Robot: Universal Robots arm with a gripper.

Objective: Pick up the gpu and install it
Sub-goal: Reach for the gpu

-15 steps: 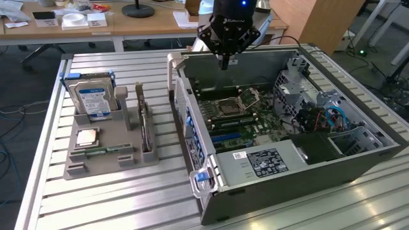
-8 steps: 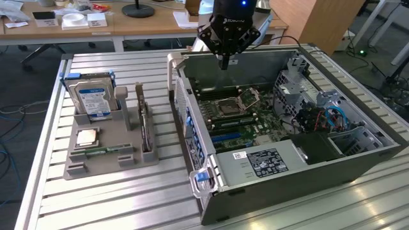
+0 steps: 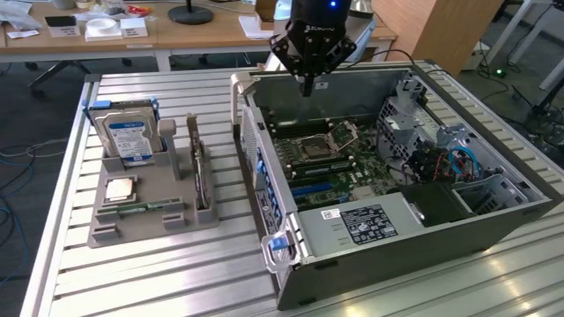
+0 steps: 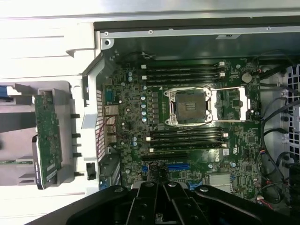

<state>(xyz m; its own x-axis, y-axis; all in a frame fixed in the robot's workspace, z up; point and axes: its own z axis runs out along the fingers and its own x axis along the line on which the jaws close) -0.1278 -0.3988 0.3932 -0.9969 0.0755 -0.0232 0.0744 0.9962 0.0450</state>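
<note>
Gripper (image 3: pixel 307 87) hangs shut and empty over the far end of the open computer case (image 3: pixel 397 264), fingers pinched together above the motherboard (image 3: pixel 331 172). Outside the case, just beside its slotted wall, the gpu (image 3: pixel 201 173) stands on edge in a grey holder (image 3: pixel 145 228), untouched. A hard drive (image 3: pixel 126 135) sits further out from the case. I'd say the pick-up hasn't begun: taking the card calls for parted fingers lined up along its thin top edge.
</note>
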